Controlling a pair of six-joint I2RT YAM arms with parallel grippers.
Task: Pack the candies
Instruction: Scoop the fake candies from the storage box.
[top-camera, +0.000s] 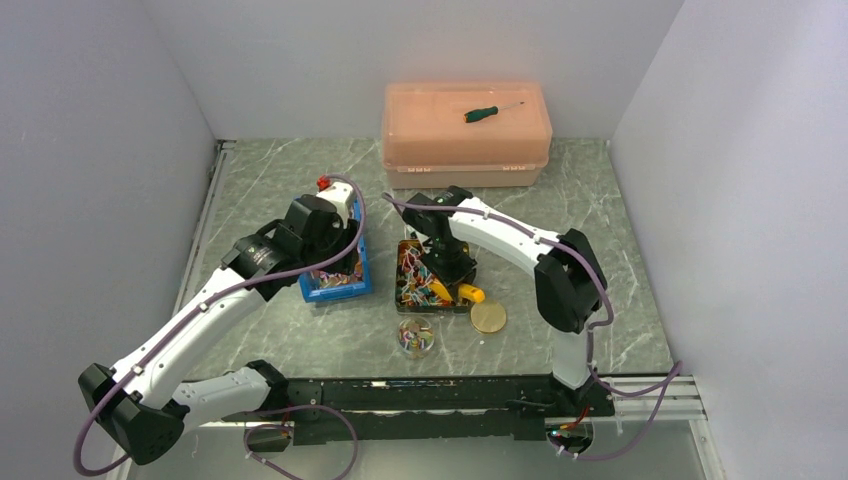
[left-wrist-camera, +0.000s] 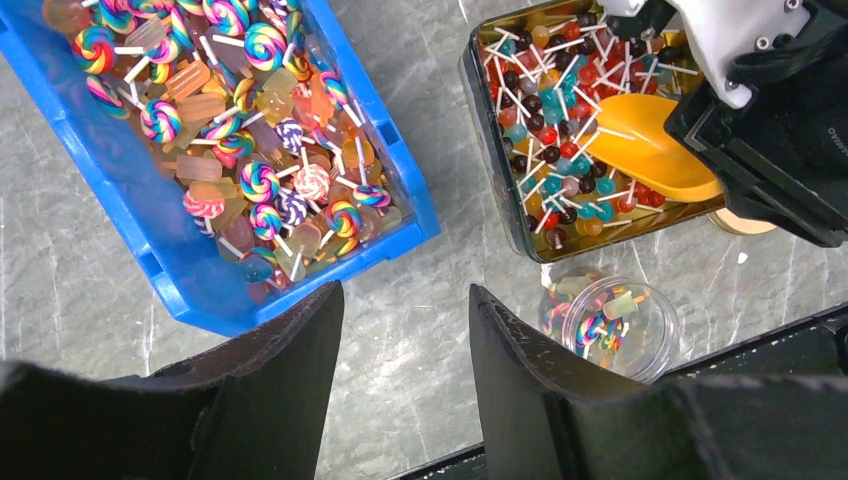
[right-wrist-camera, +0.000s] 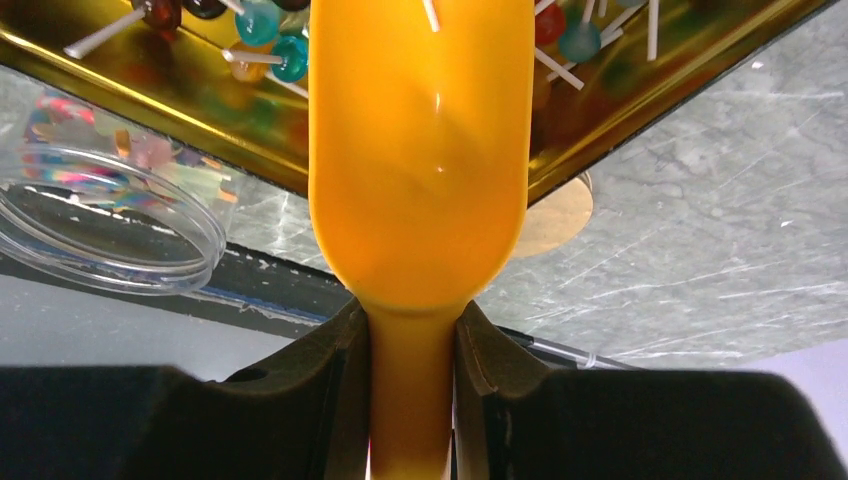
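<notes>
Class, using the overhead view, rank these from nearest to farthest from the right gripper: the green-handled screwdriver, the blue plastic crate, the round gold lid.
1. Round gold lid, close on the right gripper's right.
2. Blue plastic crate, to its left.
3. Green-handled screwdriver, on the far pale-orange box.

Grey-green marbled table (top-camera: 620, 250): blue bin (left-wrist-camera: 160, 250), gold tin (left-wrist-camera: 478, 130), clear jar (left-wrist-camera: 668, 340), round gold disc (top-camera: 488, 317), possibly a lid, peach box (top-camera: 465, 170) at back.

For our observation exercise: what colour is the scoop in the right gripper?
Orange; the scoop shows best in the right wrist view.
</notes>
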